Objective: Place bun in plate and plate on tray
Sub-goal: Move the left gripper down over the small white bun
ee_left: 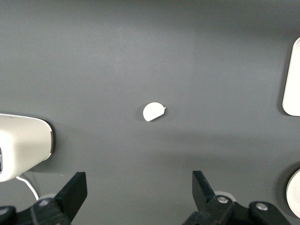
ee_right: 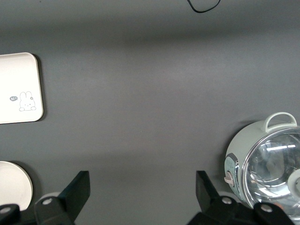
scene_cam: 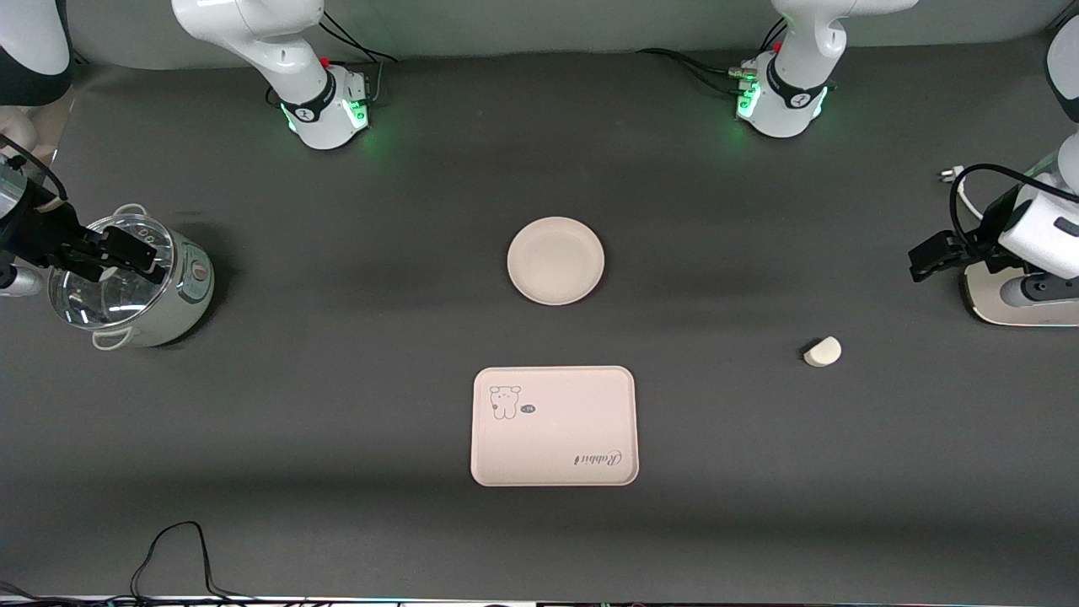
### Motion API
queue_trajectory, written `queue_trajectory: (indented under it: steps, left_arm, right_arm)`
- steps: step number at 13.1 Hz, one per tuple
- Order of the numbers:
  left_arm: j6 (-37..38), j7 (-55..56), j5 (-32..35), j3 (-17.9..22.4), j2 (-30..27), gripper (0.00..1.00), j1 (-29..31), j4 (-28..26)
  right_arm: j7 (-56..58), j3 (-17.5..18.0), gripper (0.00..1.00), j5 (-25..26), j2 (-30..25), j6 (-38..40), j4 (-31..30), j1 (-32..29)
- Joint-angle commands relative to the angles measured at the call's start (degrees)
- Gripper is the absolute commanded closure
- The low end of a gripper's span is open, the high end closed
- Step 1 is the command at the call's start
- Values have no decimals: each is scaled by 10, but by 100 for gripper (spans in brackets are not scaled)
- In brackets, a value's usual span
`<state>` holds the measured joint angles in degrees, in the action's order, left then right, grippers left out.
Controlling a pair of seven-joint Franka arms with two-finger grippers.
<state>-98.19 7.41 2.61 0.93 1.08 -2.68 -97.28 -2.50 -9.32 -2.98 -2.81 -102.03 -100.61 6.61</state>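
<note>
Surface (scene_cam: 337, 421): dark grey and flat. There is lots of bare room between the things.
Plate (scene_cam: 555, 260): round, cream, nothing in it. It sits in the middle of the surface.
Tray (scene_cam: 554, 426): cream, with a rabbit drawing. Nothing is on it. It is at 6 o'clock from the plate, nearer the front camera, with a bare gap between them.
Bun (scene_cam: 823, 351): small and white, alone on the surface. It is at about 4 o'clock from the plate, well apart, toward the left arm's end.
Left end effector (scene_cam: 926, 257): wide open, holding nothing. It hangs over the left arm's end of the surface, and its wrist view looks down on the bun with the black fingers (ee_left: 75, 190) apart.
Right end effector (scene_cam: 126, 253): wide open, holding nothing. It hangs over the pot.
Pot (scene_cam: 143, 291): pale green cooker with a clear glass lid, at the right arm's end, at about 9 o'clock from the plate.
White machine (scene_cam: 1024, 295): sits at the left arm's edge of the surface.
</note>
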Motion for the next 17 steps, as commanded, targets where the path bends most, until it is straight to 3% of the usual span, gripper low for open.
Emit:
queue_trajectory:
  steps: [1, 5, 10, 13, 17]
  left_arm:
    - [27, -11, 7, 25, 6, 0, -25, 15]
    - [26, -9, 6, 25, 7, 0, -23, 15]
    - [22, -10, -3, 23, 55, 0, -31, 12]
    - [-6, -9, -6, 23, 116, 0, -22, 3]
    - [-107, -9, -23, 24, 221, 0, -2, 2]
  right_arm:
    - [8, -3, 0, 12, -8, 12, 8, 5]
    - [-1, -3, 0, 11, -7, 11, 8, 5]
    - [0, -5, 0, 4, -6, 11, 9, 3]
    - [6, -3, 0, 4, 2, 26, 9, 5]
    - [9, -1, 0, 5, 5, 27, 7, 7]
